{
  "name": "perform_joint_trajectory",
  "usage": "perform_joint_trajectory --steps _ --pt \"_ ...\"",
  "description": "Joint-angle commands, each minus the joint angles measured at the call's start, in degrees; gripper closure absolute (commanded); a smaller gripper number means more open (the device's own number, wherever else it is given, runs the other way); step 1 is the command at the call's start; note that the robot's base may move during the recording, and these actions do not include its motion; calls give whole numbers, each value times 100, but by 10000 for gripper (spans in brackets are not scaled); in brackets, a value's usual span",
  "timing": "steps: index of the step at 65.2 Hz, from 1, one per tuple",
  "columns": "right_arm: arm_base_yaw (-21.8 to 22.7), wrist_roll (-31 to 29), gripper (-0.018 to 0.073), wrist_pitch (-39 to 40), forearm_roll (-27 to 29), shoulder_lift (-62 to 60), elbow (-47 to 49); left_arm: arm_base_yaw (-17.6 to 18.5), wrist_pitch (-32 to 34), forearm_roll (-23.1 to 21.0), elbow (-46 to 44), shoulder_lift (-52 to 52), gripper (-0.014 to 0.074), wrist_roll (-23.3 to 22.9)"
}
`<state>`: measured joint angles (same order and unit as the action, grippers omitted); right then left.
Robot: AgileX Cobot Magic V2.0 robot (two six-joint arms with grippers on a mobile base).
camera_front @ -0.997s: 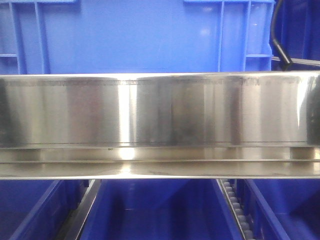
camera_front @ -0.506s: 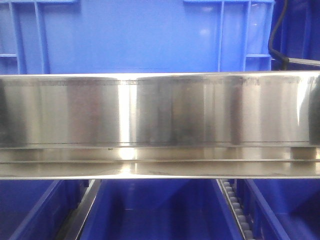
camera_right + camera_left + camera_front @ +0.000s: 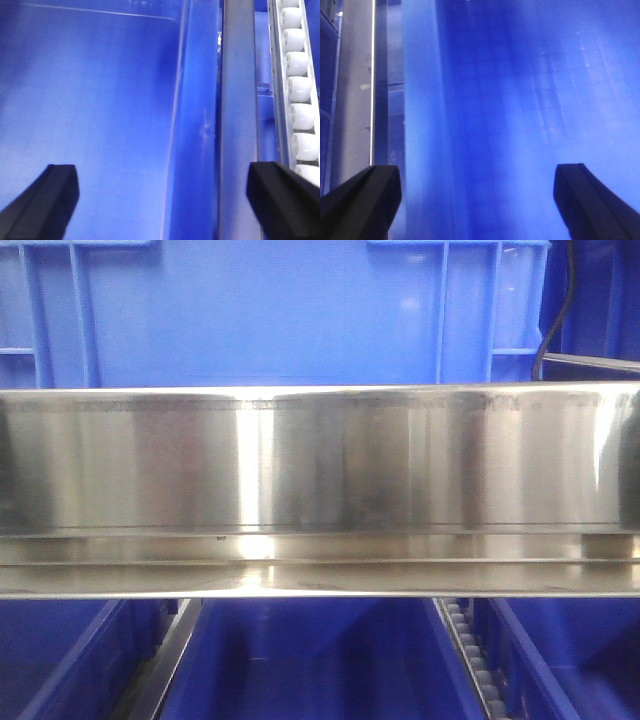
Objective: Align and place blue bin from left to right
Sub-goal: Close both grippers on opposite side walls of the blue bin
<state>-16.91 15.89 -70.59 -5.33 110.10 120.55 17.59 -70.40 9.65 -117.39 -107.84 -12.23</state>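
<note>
**Q:** What has changed in the front view?

**A:** Check the upper right of the frame. A second ago the black cable (image 3: 547,348) showed there as a thick loop with its end fitting. Now only a thin strand remains beside the bin's right rib. Nothing else has shifted. The blue bin (image 3: 270,315) fills the upper band of the frame behind the steel beam (image 3: 320,460), exactly as before. Read this as an arm moving while the bin itself is not yet being displaced.

**Q:** What are the grippers doing?

**A:** The left gripper (image 3: 477,172) has its jaws wide apart with nothing between them, and it faces a blurred blue wall at close range. The right gripper (image 3: 162,170) is likewise spread and empty. It sits above a blue bin floor at the left of its frame, with the roller track (image 3: 295,100) along the right edge. You cannot tell from the wrist views which bin each gripper faces. Judge the task to be at the approach stage, since no hold is established.
</note>
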Motion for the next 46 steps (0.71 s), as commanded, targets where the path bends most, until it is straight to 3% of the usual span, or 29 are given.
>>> perform_joint_trajectory --steps 1,17,19,46 --pt "34 -13 182 63 -34 -37 59 -34 44 -40 -38 35 148 -42" --pt "34 -13 728 63 -34 -37 59 -34 44 18 -38 35 640 -42" --pt "34 -13 723 63 -34 -37 59 -34 44 23 -51 35 708 -42" --pt "34 -13 711 63 -69 -58 59 -34 44 28 -59 100 707 -42"
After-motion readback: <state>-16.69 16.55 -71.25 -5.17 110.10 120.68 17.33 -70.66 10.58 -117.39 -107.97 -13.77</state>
